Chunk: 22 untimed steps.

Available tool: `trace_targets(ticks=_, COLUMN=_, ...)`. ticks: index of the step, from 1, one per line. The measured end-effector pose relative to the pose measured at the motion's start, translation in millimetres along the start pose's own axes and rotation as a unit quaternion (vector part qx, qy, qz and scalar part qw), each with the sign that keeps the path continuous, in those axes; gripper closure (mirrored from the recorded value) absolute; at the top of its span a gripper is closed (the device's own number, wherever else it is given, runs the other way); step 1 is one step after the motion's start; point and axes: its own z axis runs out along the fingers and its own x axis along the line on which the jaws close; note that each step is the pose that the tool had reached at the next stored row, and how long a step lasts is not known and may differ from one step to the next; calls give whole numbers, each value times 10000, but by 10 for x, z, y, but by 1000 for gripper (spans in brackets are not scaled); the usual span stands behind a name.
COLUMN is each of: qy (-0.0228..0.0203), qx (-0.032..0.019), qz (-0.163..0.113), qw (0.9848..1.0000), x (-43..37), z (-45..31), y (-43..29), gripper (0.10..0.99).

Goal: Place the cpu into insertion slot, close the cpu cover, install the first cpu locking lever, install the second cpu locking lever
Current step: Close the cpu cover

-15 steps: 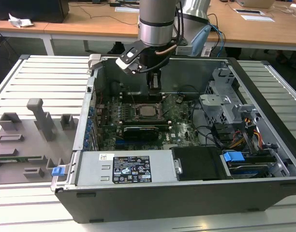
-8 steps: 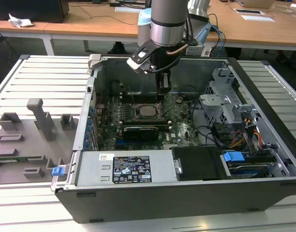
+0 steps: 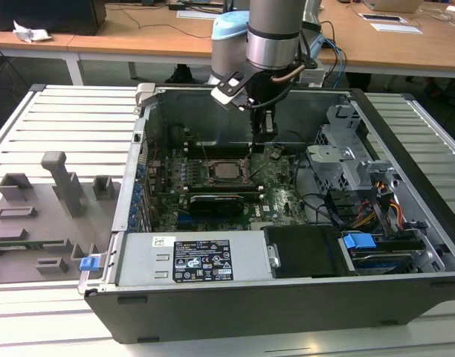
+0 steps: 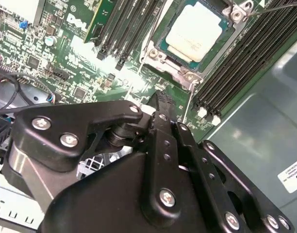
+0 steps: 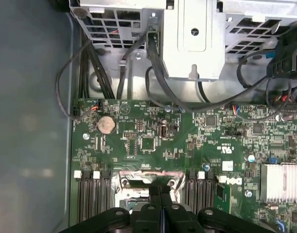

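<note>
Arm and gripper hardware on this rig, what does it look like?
Arm: silver-grey cylinder with a pale blue joint cap and a tan cable looping at the wrist. Gripper: matte black bar linkages, silver screw heads, narrow fingers.

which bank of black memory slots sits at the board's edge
The bank at the edge of the green board, next to bare grey case metal; the other bank has more board and a finned silver heatsink beyond it.
</note>
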Motion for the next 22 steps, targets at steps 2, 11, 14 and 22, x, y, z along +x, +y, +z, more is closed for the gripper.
trace_targets(ticks=2, qy=-1, qx=0, qz=7, qw=10000, x=0, z=1, y=32, gripper=980)
trace_targets(ticks=11, qy=-72, qx=11, qz=206, qw=9998, x=49, z=5, y=175, gripper=980)
trace_targets(ticks=14, qy=-72, qx=12, qz=207, qw=9998, x=56, z=6, y=195, gripper=980)
trace_targets(ticks=22, qy=-85, qx=43, qz=205, qw=9997, x=94, z=30, y=356, gripper=980)
